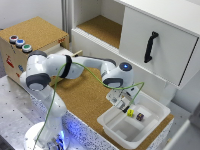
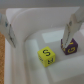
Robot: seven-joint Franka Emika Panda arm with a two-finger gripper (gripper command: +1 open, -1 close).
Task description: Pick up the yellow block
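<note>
The yellow block [image 1: 130, 113] [image 2: 47, 56] is a tiny cube with a dark letter on it, lying inside the white tray [image 1: 112, 125]. Beside it, toward the exterior view's right, sits a dark maroon block [image 1: 140, 116] [image 2: 69, 48]. My gripper [image 1: 121, 104] [image 2: 40, 37] hangs just above the tray, over the yellow block and slightly toward the exterior view's left. Its fingers [image 2: 66, 39] stand apart and hold nothing; one fingertip is close to the maroon block.
A white cabinet [image 1: 155, 45] with a black handle [image 1: 150, 46] stands behind the tray. A cork-topped box [image 1: 30, 35] with coloured buttons is at the exterior view's left. The tray's walls [image 2: 20, 60] surround both blocks.
</note>
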